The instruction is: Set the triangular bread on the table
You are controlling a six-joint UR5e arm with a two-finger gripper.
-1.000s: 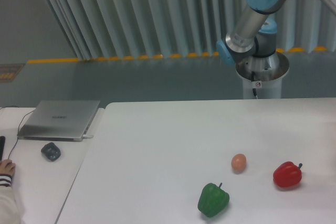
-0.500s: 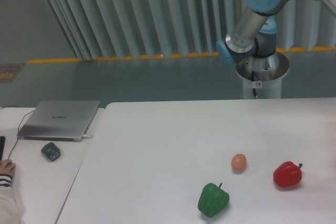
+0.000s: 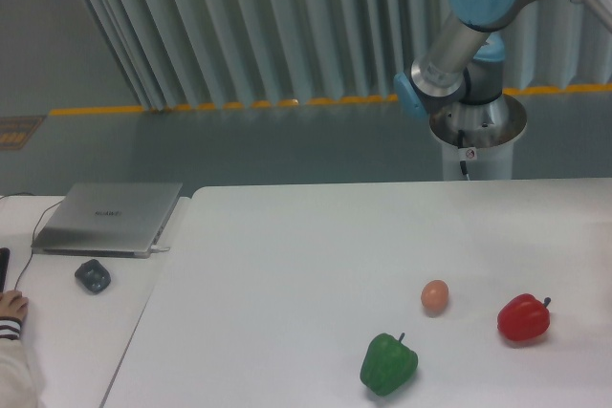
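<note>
Bread is nowhere visible on the table (image 3: 287, 265), so I cannot tell which way it lies from the gripper or how its long axis runs; the gripper itself is out of view past the top right of the frame, and whether it is released, clenched or carrying the triangular bread cannot be told. Only the arm (image 3: 459, 40) shows: its base stands behind the table's far edge towards the right corner, and the grey links with blue joint caps rise from there and leave the picture at the upper right, well above the surface. Near the front right corner lie an egg (image 3: 434, 295), a red pepper (image 3: 523, 318) and a green pepper (image 3: 388, 364), apart from one another. A closed laptop (image 3: 108, 217) rests on the smaller desk (image 3: 67, 332) beside the left edge.
</note>
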